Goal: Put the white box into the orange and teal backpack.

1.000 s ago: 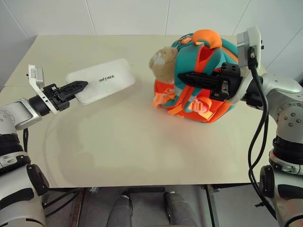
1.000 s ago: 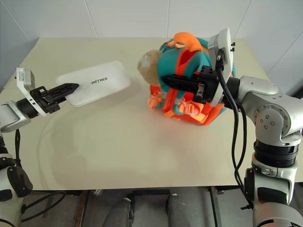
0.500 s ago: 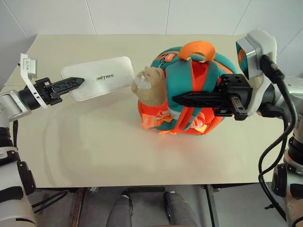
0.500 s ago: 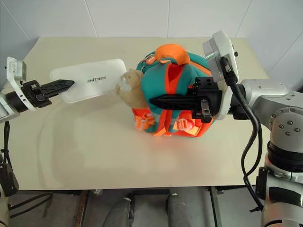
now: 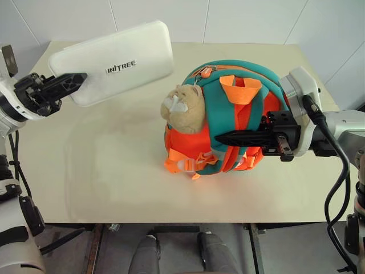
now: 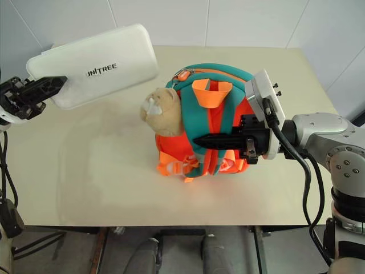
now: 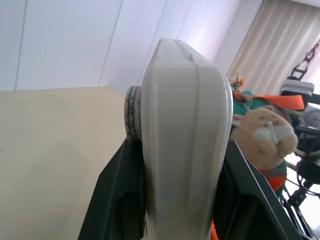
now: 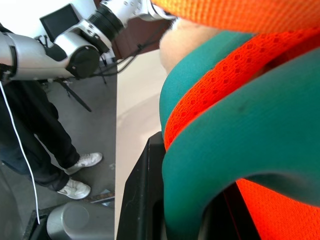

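The white box (image 5: 117,59), with dark lettering on top, hangs tilted in the air above the table's far left. My left gripper (image 5: 78,80) is shut on its near short end; in the left wrist view the box's edge (image 7: 182,145) stands between the two black fingers. The orange and teal backpack (image 5: 242,117) stands on the table at the right, its beige bear (image 5: 183,108) facing left. My right gripper (image 5: 221,137) reaches in from the right, shut on a teal strap (image 8: 240,155) of the backpack. The orange handle (image 5: 239,90) sticks up on top.
The beige table (image 5: 114,177) lies bare on the left and in front of the backpack. A white tiled wall runs behind it. In the right wrist view a person in dark trousers and white shoes (image 8: 75,187) stands beside the table.
My left gripper has lifted the white box off the table and tilted it. The right gripper has drawn the backpack nearer and turned it more upright, the bear now facing left.
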Available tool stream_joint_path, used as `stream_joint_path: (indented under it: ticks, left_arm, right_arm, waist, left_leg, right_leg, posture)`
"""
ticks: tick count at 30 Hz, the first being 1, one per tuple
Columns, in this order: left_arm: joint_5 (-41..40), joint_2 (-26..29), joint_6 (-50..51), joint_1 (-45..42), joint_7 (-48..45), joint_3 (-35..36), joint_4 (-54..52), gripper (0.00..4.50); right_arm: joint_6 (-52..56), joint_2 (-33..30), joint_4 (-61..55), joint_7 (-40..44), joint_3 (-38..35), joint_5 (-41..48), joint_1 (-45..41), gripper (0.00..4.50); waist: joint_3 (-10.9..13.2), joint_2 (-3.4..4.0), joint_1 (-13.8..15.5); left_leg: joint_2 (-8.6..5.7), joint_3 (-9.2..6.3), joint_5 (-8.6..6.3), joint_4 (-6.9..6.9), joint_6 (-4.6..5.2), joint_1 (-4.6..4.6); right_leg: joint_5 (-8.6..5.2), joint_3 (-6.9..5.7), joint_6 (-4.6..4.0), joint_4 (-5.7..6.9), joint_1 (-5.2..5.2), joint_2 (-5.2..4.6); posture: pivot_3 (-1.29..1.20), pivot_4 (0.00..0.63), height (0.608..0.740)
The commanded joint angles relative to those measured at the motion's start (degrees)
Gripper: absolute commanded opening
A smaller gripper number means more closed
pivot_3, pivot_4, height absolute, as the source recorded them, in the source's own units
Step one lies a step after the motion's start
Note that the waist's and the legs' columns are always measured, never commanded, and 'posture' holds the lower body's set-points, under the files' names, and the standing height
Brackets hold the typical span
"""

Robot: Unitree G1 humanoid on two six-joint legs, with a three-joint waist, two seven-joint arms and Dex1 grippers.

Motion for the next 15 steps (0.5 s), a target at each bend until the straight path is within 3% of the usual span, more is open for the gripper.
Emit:
stream_joint_path:
  ticks: [1,6,15]
  left_arm:
    - [-2.41,1.2,-0.53,0.24,-3.07,1.2,-4.58,1.25]
    - [-0.78,2.14,-0.26,1.45,-6.78,-2.48,-6.42,1.25]
    - [8.23,1.99,-7.3,-4.39,-13.82,-15.14,-3.49,1.24]
  right_arm:
    - [-2.17,-0.81,-0.63,1.05,-0.23,-0.99,0.58,0.0]
    - [-3.16,-1.18,-0.19,2.02,0.64,-2.62,1.03,0.0]
    - [-4.14,-0.79,0.71,2.93,1.82,-4.76,0.29,0.0]
  waist:
    - [0.0,0.0,0.0]
    - [0.0,0.0,-0.04]
    - [0.0,0.0,0.03]
  left_leg:
    - [0.0,0.0,0.0,0.05,0.0,0.0]
    - [0.0,0.0,0.01,0.19,0.03,0.02]
    - [0.0,-0.01,0.02,0.27,0.03,0.01]
  right_leg:
    - [0.0,0.0,0.0,0.05,0.0,0.0]
    - [0.0,0.01,0.0,0.17,0.01,0.02]
    - [0.0,0.01,0.0,0.23,0.02,0.03]
  posture:
    - [0.0,0.15,0.74]
    - [0.0,0.15,0.74]
    - [0.0,0.15,0.74]
